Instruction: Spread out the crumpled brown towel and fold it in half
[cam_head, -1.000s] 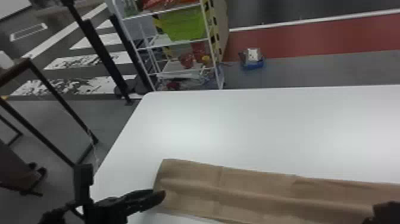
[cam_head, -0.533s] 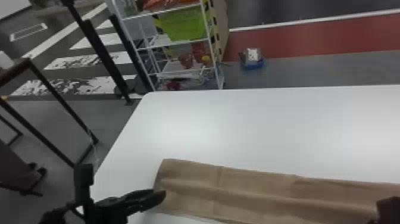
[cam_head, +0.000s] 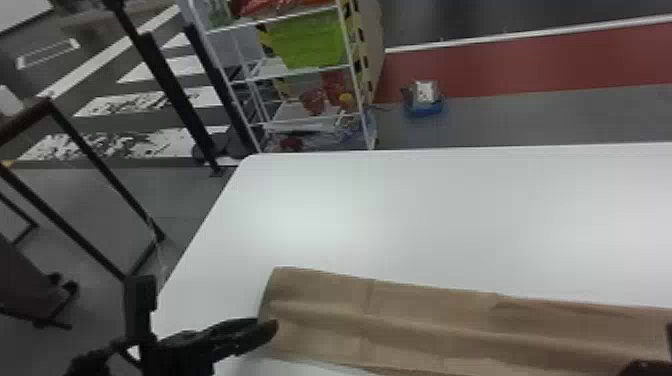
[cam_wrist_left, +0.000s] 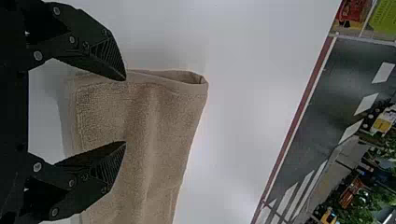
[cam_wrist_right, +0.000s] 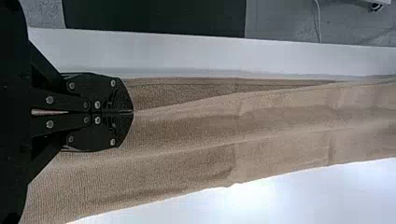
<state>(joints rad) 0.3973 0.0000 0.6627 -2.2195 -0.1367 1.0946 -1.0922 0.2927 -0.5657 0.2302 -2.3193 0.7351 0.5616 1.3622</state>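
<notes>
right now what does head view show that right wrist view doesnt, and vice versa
Head view: the left gripper, the green bin and its white rack.
Right wrist view: a pale cable and a broad black patch beyond the white table.
Both: the brown towel on the table, and part of the right gripper.

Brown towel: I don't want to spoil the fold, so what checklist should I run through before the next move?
1. Brown towel drawn out lengthwise on the white table: ok, it lies as a long strip.
2. Towel free of ridges: not ok, long ridges run along it.
3. Layer edges flush: not ok, beside the right hand one layer's edge slants away from the other's.
4. Left hand open at the towel's left end: ok.
5. Right hand shut: ok, its fingertips meet.
6. Cloth caught between the right hand's fingertips: cannot tell.
</notes>
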